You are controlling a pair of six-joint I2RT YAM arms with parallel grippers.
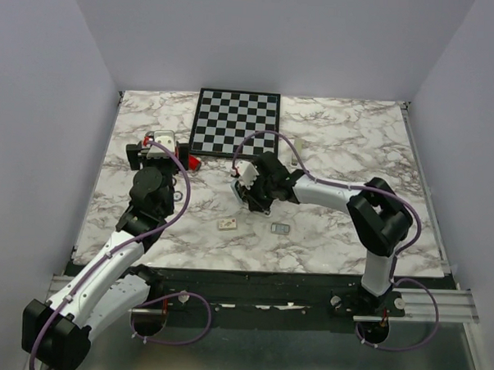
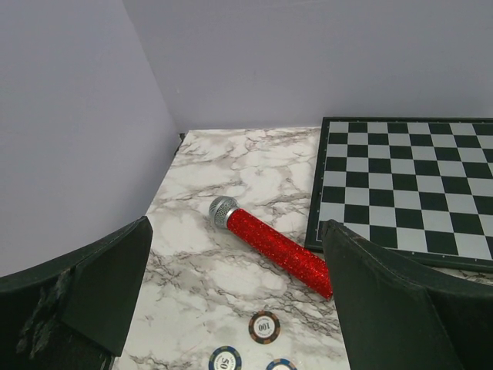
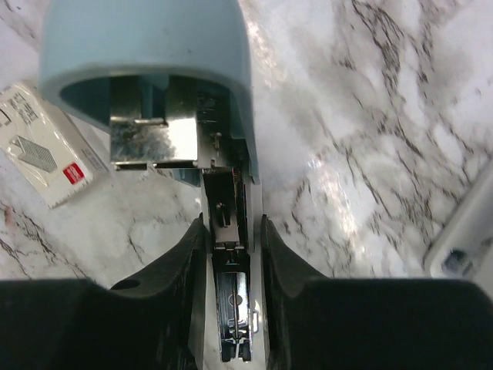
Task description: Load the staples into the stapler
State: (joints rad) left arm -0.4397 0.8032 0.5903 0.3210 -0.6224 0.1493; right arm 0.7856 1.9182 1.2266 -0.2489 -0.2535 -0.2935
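Note:
The light-blue stapler [image 3: 146, 46] lies flipped open on the marble table, its metal magazine channel [image 3: 229, 223] exposed. My right gripper [image 3: 231, 254] is shut on the sides of that channel; in the top view it [image 1: 253, 195] sits at mid-table. The staples [image 1: 279, 228], a small silvery-grey block, lie on the table just front-right of the right gripper, apart from it, and do not show in the wrist views. My left gripper [image 2: 231, 308] is open and empty, hovering at the left [image 1: 160, 144] above the table.
A white staple box with a red label [image 3: 42, 146] lies beside the stapler [image 1: 227, 224]. A red glitter microphone [image 2: 277, 247], several poker chips [image 2: 264, 327] and a chessboard [image 2: 408, 185] are ahead of the left gripper. A pale object [image 3: 462, 239] is at the right.

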